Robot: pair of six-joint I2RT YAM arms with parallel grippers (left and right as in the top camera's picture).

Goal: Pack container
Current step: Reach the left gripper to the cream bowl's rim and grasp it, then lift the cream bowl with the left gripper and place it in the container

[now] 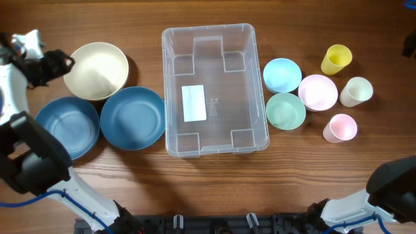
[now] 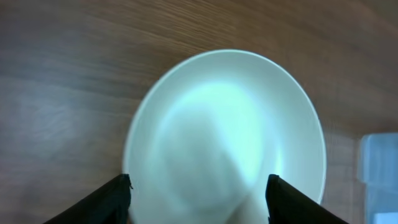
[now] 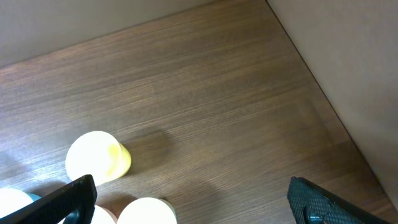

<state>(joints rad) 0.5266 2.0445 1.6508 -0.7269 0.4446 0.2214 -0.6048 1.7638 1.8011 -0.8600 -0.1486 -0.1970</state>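
Wood tabletop fills the overhead view, and the container (image 1: 214, 133) sits at its centre, open side up, with a white label (image 1: 194, 103) on its base. To its left I see a cream bowl (image 1: 96, 70) and two blue bowls (image 1: 67, 127) (image 1: 132, 117). To its right are three small bowls, light blue (image 1: 282, 75), green (image 1: 286, 110) and pink (image 1: 318, 91), plus a yellow cup (image 1: 336, 59), a white cup (image 1: 356, 91) and a pink cup (image 1: 340, 127). My left gripper (image 1: 62, 64) is at the cream bowl's left edge.

On the left wrist camera, the fingers (image 2: 102, 202) stand apart at either side of the cream bowl's near rim. The hand is released and grasps nothing. A pale corner of the container shows at the right edge.

On the right wrist camera, my right gripper (image 3: 193, 182) is spread wide over bare wood, well apart from the container. The yellow cup lies just beyond its left finger.
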